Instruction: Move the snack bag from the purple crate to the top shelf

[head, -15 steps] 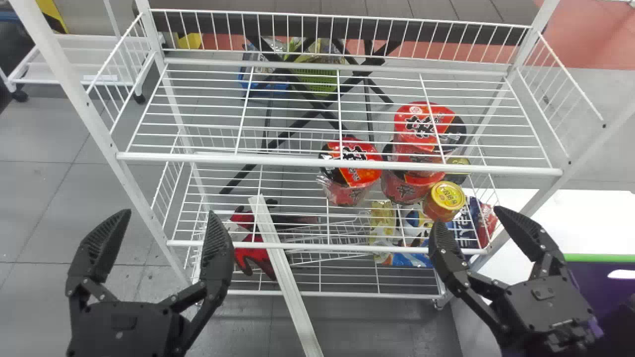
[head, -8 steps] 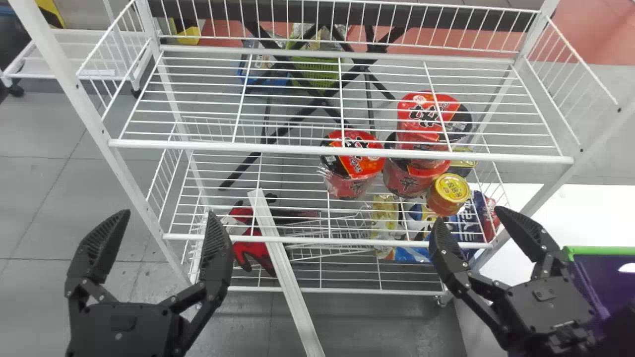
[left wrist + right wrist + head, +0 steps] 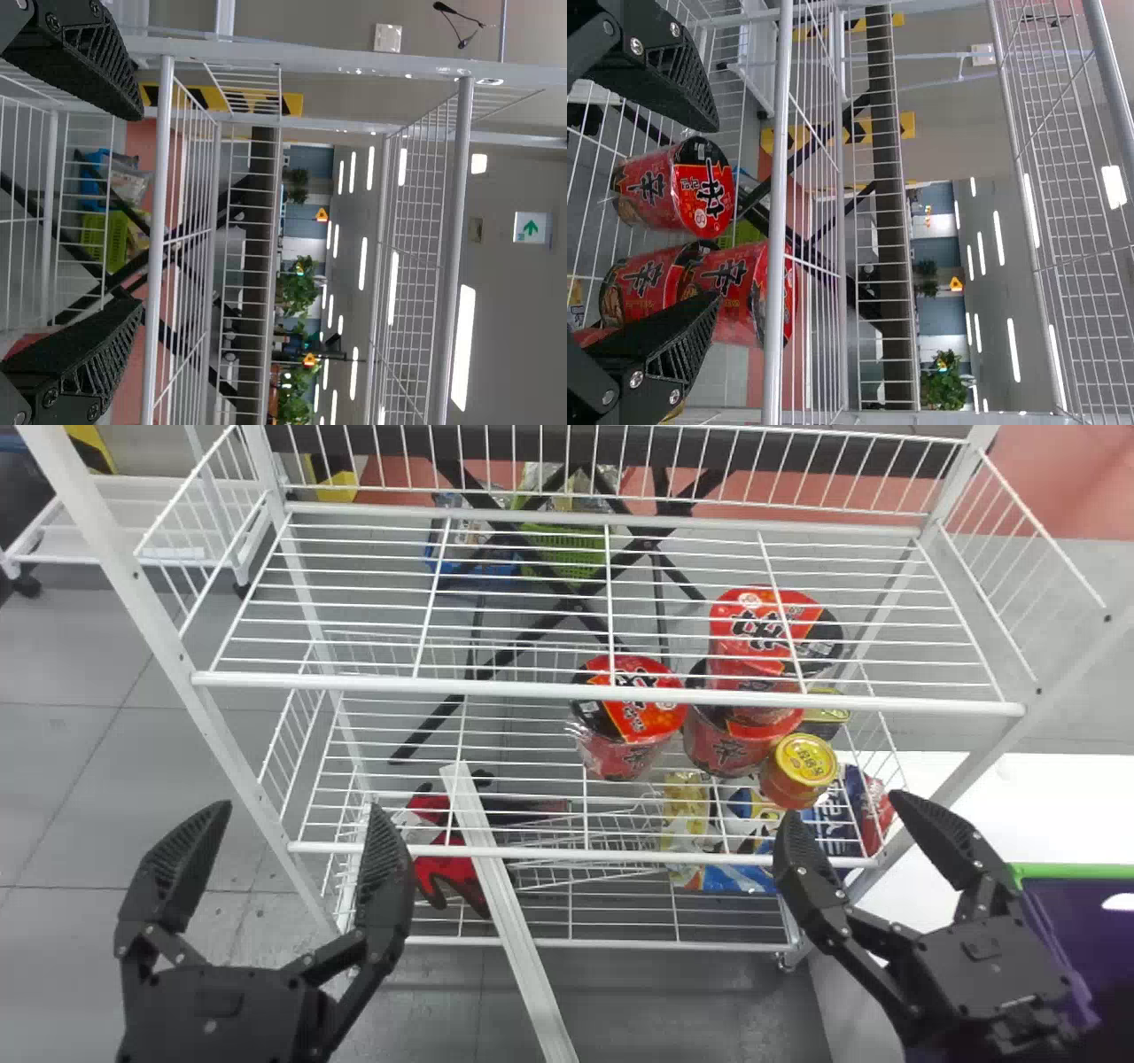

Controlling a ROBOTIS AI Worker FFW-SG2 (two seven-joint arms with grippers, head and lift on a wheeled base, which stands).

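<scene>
Head view: purple crate is far right, flat-sided, bright green rim, pale handle slot, right by a white surface. White wire rack over a grey floor. Left gripper and right gripper both wide. Left wrist view: left gripper has ribbed black pads, leafy plants and strip lights beyond. Right wrist view: shiny, rounded red tubs by the right gripper.

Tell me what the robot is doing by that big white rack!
The robot's left hand and right hand are open in front of the white rack, holding nothing. It's meant to move a snack bag out of the purple crate, over on its right. Red cups sit on the rack.
</scene>
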